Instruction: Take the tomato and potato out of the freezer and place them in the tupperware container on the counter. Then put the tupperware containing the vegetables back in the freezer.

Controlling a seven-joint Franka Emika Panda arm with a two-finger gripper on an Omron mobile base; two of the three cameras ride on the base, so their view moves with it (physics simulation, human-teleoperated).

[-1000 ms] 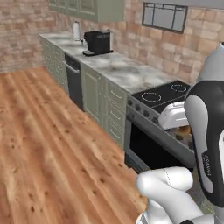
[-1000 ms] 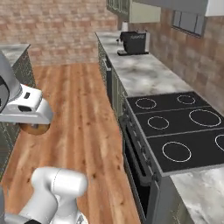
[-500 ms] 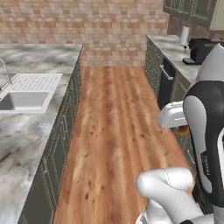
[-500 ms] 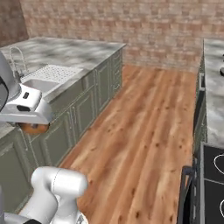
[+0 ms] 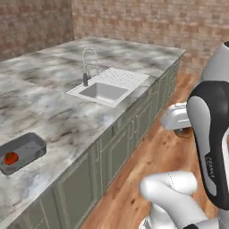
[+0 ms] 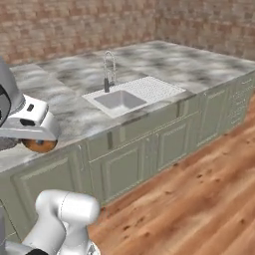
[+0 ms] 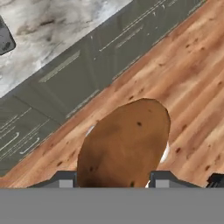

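One pincer (image 7: 112, 181) is gripping one brown potato (image 7: 124, 142) above the wooden floor (image 7: 192, 78), beside the desk (image 5: 58, 89). One tomato (image 5: 10, 157) is sitting inside one grey tupperware container (image 5: 27, 147) near the desk's edge. One sink (image 5: 103, 91) with one tap (image 5: 88, 60) is lying farther along.

Brown potato (image 7: 124, 146) with dark specks; red-orange tomato (image 5: 10, 158) in grey tupperware container (image 5: 27, 145); grey-white marbled desk (image 5: 62, 105); pale green drawers (image 6: 149, 149); reddish brick wall (image 6: 74, 25).
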